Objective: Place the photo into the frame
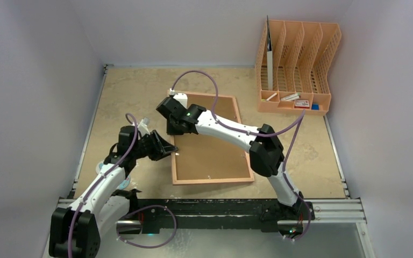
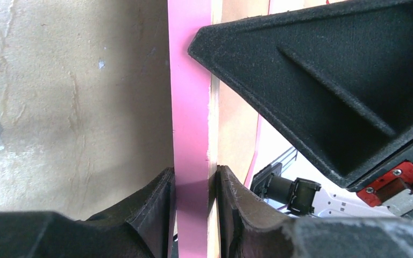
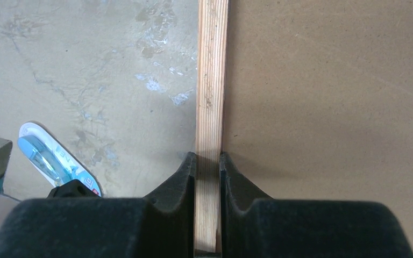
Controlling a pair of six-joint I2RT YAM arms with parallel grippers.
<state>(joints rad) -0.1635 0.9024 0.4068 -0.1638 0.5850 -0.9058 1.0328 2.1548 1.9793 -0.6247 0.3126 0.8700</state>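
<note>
Pink frame (image 1: 212,178) is held back-up, its left side raised off the worktop (image 1: 301,145), hardboard backing (image 1: 209,153) seated in it. Both left end effector (image 2: 195,174) and right end effector (image 3: 208,158) pinch its left rail, likely a two-point hold so it lifts without twisting. The photo is not in view.

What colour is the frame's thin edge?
Pink on the frame; best in left wrist view.
</note>
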